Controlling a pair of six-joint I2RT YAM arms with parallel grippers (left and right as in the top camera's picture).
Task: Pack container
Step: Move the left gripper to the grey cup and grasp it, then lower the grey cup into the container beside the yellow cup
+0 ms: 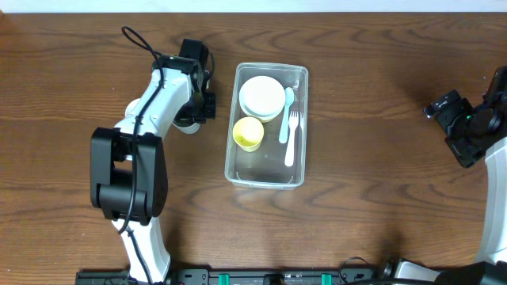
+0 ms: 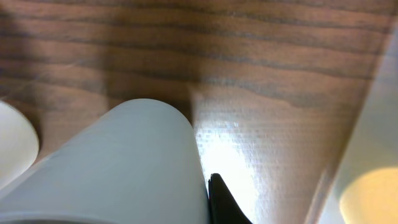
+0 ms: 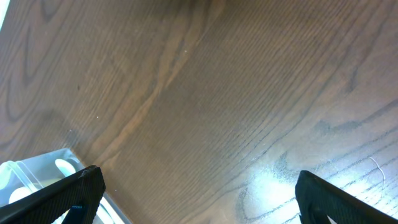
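Note:
The clear plastic container (image 1: 297,170) stands mid-table. It holds stacked white bowls (image 1: 262,96), a yellow cup (image 1: 248,133), a light blue spoon (image 1: 287,107) and a white fork (image 1: 291,138). My left gripper (image 1: 196,107) is just left of the container, over a white cup (image 1: 188,125). In the left wrist view the white cup (image 2: 124,155) fills much of the picture. One black finger presses its side and the other finger is hidden. My right gripper (image 1: 458,119) is open and empty at the far right, and its fingers (image 3: 199,180) are spread over bare wood.
The container's wall (image 2: 367,124) and the yellow cup (image 2: 373,199) show at the right of the left wrist view. A pale rounded shape (image 2: 12,149) is at its left edge. The container's corner (image 3: 37,174) shows at the right wrist view's lower left.

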